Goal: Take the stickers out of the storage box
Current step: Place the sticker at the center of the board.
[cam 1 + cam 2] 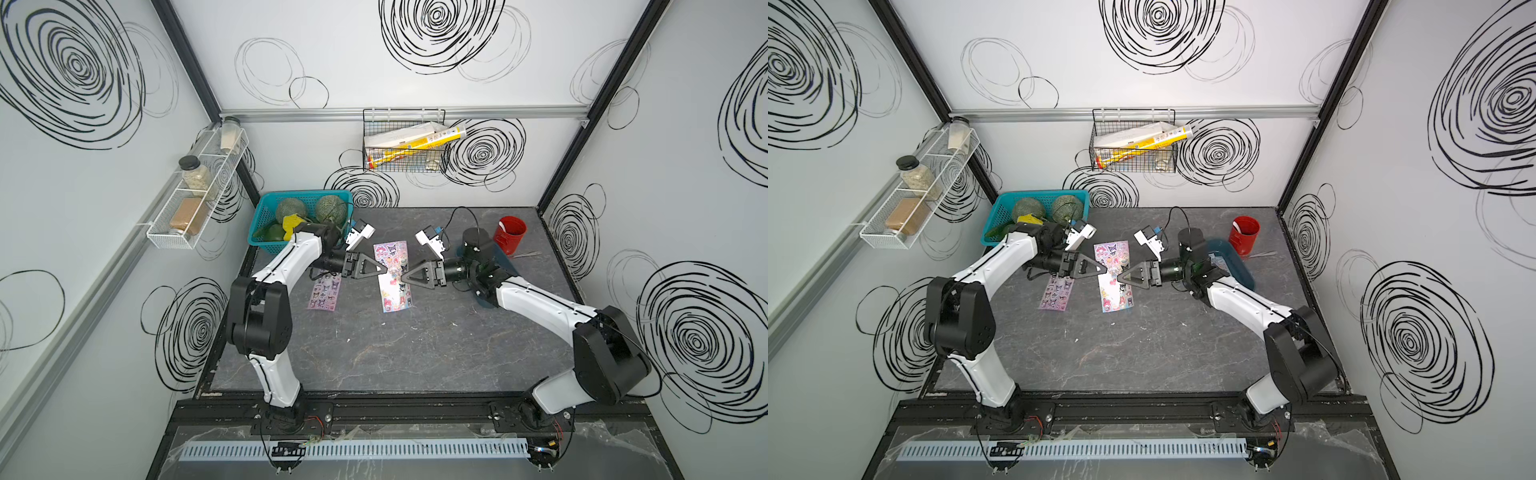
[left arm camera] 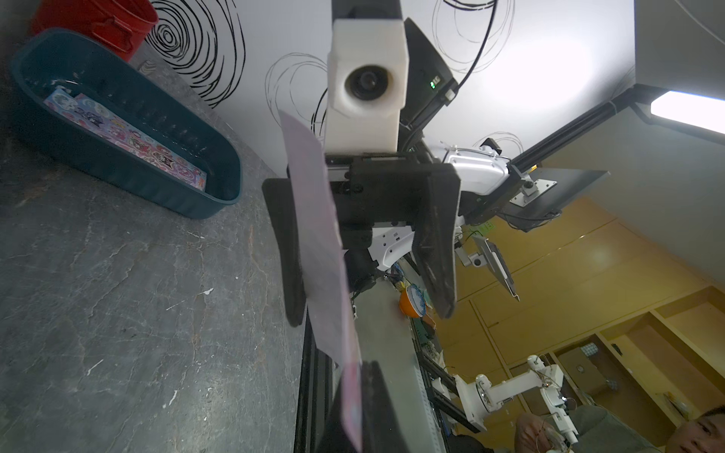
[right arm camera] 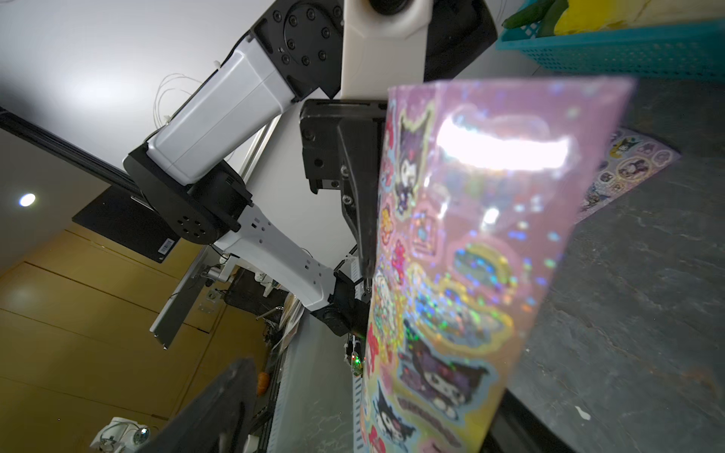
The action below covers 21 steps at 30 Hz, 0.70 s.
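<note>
- Midair hold: my left gripper [image 1: 383, 269] is pressed together on one long edge of a pink sticker sheet [image 1: 390, 254]. It keeps the sheet roughly level and face up, clear of the table [image 1: 415, 357], between my two arms.
- My right gripper [image 1: 406, 277] meets it from the opposite edge with its fingers [image 2: 435, 251] spread, one on each side of the sheet. The sheet lies against the finger nearer the table, and nothing is clamped there.
- I judge the sheet is held up like this because a thin, floppy sheet needs air under it before a second pinch can get on.
- A lilac sheet [image 1: 325, 293] lies flat on the table below my left wrist, already out of the box.
- The storage box [image 2: 129, 172] sits behind my right arm, beside the red cup [image 1: 509, 235]. The left wrist view shows more stickers [image 2: 125, 141] flat on its floor, though I cannot tell how many. Much of the job looks undone.
- The table is dark grey, marbled and matt, with a few white specks.
- White walls with black scribbled rings close three sides. A blue lattice basket [image 1: 266, 203] stands at the back left, and a wire basket [image 1: 405, 168] and a jar shelf [image 1: 166, 239] hang on the walls.
</note>
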### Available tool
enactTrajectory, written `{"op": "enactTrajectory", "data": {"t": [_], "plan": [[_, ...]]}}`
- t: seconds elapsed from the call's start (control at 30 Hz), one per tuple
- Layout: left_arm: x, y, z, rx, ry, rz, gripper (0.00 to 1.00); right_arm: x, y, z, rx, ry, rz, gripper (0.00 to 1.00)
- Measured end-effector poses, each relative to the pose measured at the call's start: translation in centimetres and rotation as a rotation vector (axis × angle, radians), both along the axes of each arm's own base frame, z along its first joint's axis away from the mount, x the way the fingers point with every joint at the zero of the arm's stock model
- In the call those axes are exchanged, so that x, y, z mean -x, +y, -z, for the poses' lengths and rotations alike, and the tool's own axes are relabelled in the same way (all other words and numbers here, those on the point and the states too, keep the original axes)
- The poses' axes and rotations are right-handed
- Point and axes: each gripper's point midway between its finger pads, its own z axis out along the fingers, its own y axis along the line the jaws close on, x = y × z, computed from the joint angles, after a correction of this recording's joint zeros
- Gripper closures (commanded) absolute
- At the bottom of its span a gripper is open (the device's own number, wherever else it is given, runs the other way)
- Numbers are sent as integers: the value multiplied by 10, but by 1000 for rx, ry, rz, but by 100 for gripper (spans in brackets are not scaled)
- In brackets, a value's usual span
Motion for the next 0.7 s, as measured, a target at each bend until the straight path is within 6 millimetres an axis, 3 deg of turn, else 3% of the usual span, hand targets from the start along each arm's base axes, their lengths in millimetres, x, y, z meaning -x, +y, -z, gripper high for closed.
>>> {"op": "enactTrajectory", "data": {"t": [0.23,0.7], "plan": [[-8,22,11,-5,55,-70,100,-2,1,-2,6,-13,5,50],[-7,21,12,-5,55,-68,100,-14,6,7,21,42,48,61]]}}
